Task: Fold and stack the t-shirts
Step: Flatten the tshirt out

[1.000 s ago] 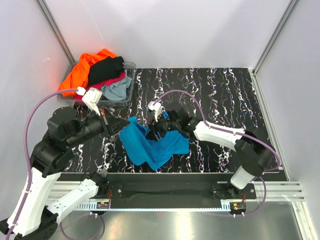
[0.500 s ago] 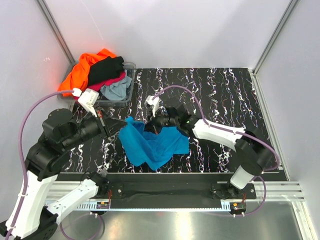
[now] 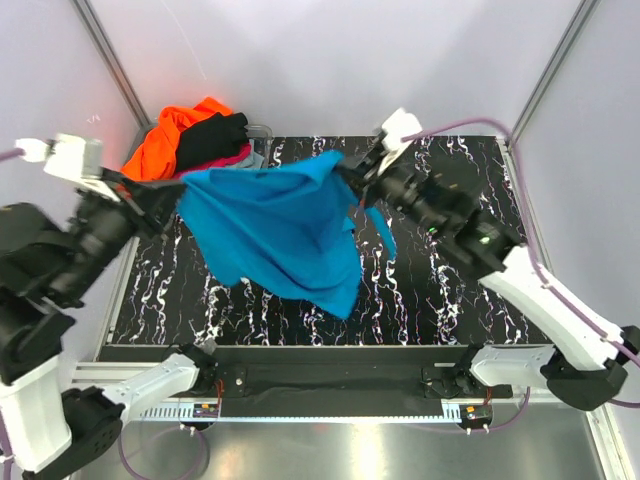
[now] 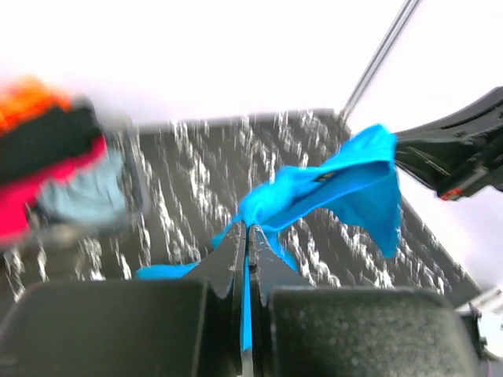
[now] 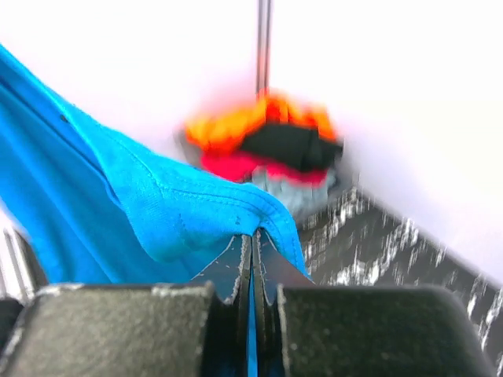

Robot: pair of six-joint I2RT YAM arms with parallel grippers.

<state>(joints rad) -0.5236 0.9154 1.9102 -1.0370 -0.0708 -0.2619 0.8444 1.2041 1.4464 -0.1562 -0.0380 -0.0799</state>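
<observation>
A turquoise-blue t-shirt [image 3: 275, 230] hangs stretched in the air above the dark marbled table [image 3: 460, 280], held by both arms. My left gripper [image 3: 180, 188] is shut on its left upper corner; blue cloth [image 4: 314, 184] runs between the fingers [image 4: 224, 255] in the left wrist view. My right gripper [image 3: 345, 167] is shut on the right upper corner, with a hemmed fold of blue cloth [image 5: 181, 212] pinched at its tips. Orange [image 3: 165, 140], black [image 3: 210, 138] and crimson-pink [image 3: 235, 155] t-shirts lie heaped at the back left. Most of the grey one is hidden behind the blue shirt.
The heap sits in a clear plastic bin [image 3: 262, 130] at the table's back left corner. White walls with metal posts [image 3: 110, 60] close in the table on three sides. A metal rail [image 3: 330, 385] runs along the near edge.
The right gripper closed on the blue shirt. Both arms then rose and spread apart, lifting the shirt off the table and stretching it out between them.
</observation>
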